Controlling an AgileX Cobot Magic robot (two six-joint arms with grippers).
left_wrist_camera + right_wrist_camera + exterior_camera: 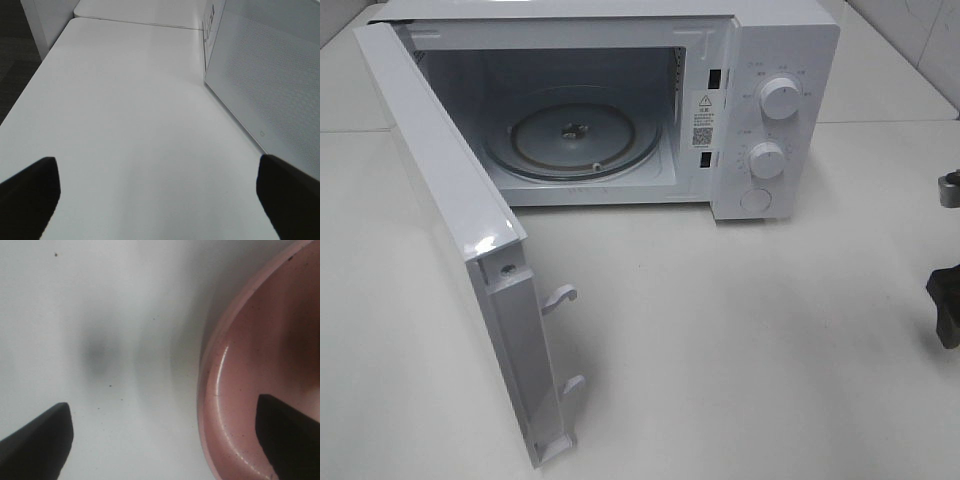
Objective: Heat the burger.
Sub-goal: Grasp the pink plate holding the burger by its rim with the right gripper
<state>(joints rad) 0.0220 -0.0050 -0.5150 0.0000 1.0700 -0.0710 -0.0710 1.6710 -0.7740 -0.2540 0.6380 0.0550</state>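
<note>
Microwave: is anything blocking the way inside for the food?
Nothing visible does. The door stands swung wide open and the glass turntable is bare. The burger itself shows in no view.

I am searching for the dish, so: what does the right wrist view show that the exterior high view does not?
Only the right wrist view shows the pink dish, partly under the open right pincer. Only the exterior high view shows the microwave, its open door and glass turntable. Both show the white table. Neither shows the burger.

burger: not showing in any view
microwave: white, standing far centre
door: hanging wide open toward the near left
</note>
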